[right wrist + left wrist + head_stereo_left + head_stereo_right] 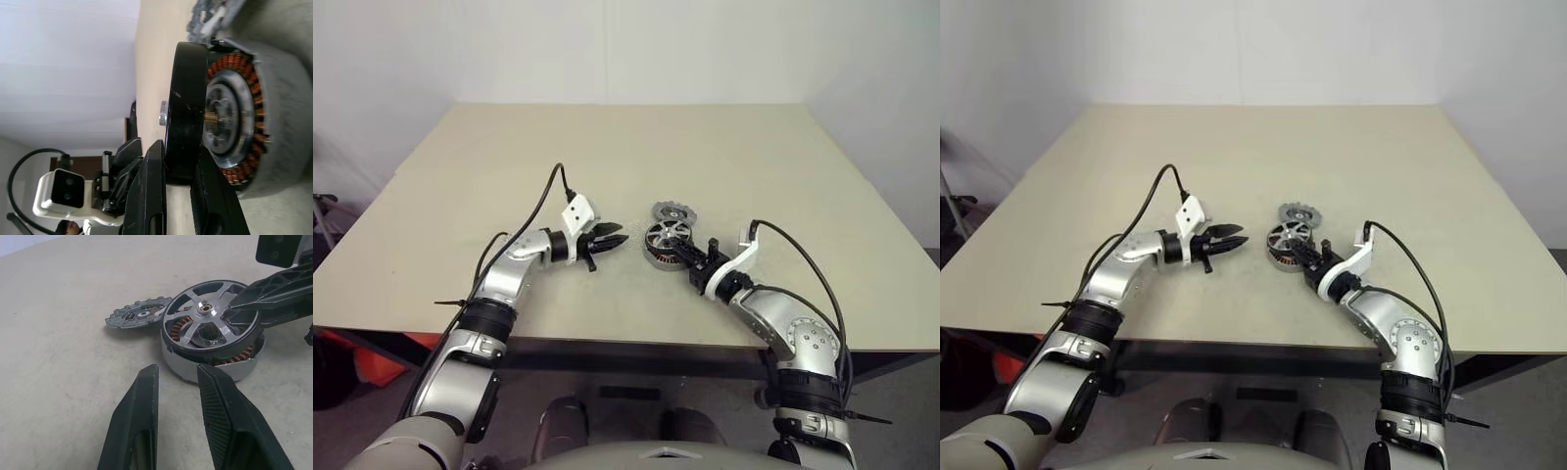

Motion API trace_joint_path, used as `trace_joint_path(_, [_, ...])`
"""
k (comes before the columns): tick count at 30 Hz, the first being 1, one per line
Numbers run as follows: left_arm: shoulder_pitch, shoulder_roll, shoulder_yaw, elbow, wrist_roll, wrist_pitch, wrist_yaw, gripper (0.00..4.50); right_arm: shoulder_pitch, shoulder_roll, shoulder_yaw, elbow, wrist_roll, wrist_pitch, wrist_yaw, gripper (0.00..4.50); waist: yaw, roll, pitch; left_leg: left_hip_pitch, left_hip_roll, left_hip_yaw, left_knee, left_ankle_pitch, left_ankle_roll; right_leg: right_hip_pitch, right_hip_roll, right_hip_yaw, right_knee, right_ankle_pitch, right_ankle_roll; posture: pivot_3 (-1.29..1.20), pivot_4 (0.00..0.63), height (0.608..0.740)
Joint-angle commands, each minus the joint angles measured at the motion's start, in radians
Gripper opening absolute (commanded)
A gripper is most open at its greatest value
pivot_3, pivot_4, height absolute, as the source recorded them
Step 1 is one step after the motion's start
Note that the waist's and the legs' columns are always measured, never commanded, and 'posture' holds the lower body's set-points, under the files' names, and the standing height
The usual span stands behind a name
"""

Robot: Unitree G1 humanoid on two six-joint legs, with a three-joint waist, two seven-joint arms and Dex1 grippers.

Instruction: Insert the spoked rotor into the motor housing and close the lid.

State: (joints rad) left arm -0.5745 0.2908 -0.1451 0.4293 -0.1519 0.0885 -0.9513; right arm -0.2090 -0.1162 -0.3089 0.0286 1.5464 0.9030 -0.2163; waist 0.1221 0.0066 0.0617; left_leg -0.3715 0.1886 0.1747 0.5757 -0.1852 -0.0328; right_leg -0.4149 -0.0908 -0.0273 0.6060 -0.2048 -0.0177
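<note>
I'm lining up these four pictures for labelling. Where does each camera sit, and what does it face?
Left eye: on the head, facing down over the table; both arms show.
Right eye: beside it, same scene.
Left wrist: along the open left hand toward the motor housing and lid; its own fingers show.
Right wrist: along the right hand, gripping the spoked rotor tilted on the housing.
Shared: both wrist views show rotor, housing, lid and the opposite hand.

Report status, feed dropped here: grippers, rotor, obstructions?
Right gripper shut on spoked rotor, tilted over motor housing. Left gripper open, empty, beside housing. Lid behind.
</note>
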Motion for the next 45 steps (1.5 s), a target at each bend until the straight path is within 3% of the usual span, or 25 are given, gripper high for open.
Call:
trace_joint_path(1, [-0.004, 0.011, 0.006, -0.037, 0.000, -0.005, 0.004, 1.33, -0.014, -0.002, -0.001, -0.009, -0.003, 0.000, 0.028, 0.68, 0.000, 0.000, 0.000, 0.000, 0.000, 0.000, 0.000, 0.000, 0.000, 0.000, 0.000, 0.000, 0.000, 0.000, 0.000, 0.00, 0.000, 0.740])
trace_joint_path(10, [-0.001, 0.014, 0.004, -0.040, 0.001, -0.004, 0.006, 1.33, -0.014, -0.028, -0.008, -0.072, -0.062, -0.019, 0.067, 3.63, 0.000, 0.000, 0.000, 0.002, 0.000, 0.000, 0.000, 0.000, -0.001, 0.002, 0.000, 0.000, 0.000, -0.002, 0.003, 0.00, 0.000, 0.740])
trace_joint_path(19, [-0.004, 0.013, 0.001, -0.038, 0.001, -0.004, 0.010, 1.33, 0.045, -0.132, -0.035, -0.144, -0.084, -0.004, 0.091, 3.63, 0.004, -0.001, 0.000, 0.002, 0.000, 0.000, 0.001, 0.000, 0.000, 0.004, 0.000, 0.000, 0.000, -0.001, 0.003, 0.00, 0.000, 0.740])
trace_joint_path(25, [-0.006, 0.009, -0.005, -0.034, 0.002, -0.008, 0.012, 1.33, 0.048, -0.186, -0.014, -0.178, -0.181, -0.023, 0.168, 3.63, 0.002, -0.001, 0.000, 0.002, 0.000, 0.000, 0.001, 0.000, 0.000, 0.004, 0.000, 0.000, 0.000, -0.002, 0.004, 0.00, 0.000, 0.740])
trace_joint_path(36, [-0.009, -0.008, -0.012, -0.034, 0.002, -0.008, 0.025, 1.33, -0.107, -0.315, 0.317, -0.177, -0.847, -0.280, 0.404, 3.63, 0.000, -0.001, 0.000, 0.002, 0.000, 0.000, 0.001, 0.001, -0.001, 0.003, 0.000, 0.000, 0.001, -0.002, 0.003, 0.00, 0.000, 0.740])
trace_joint_path(39, [-0.008, -0.012, -0.012, -0.035, 0.003, -0.010, 0.030, 1.33, -0.160, -0.306, 0.388, -0.134, -0.959, -0.319, 0.457, 3.63, 0.000, -0.001, 0.000, 0.002, 0.000, 0.000, 0.001, 0.000, -0.001, 0.004, 0.000, 0.000, 0.001, 0.001, -0.002, 0.00, 0.000, 0.740])
trace_joint_path(45, [0.000, -0.007, -0.003, -0.046, 0.003, -0.010, 0.047, 1.33, -0.165, -0.267, 0.418, -0.092, -1.042, -0.323, 0.532, 3.63, 0.001, -0.001, 0.000, 0.001, 0.000, 0.000, 0.001, 0.000, 0.001, 0.004, 0.000, 0.000, 0.000, 0.002, -0.003, 0.00, 0.000, 0.740])
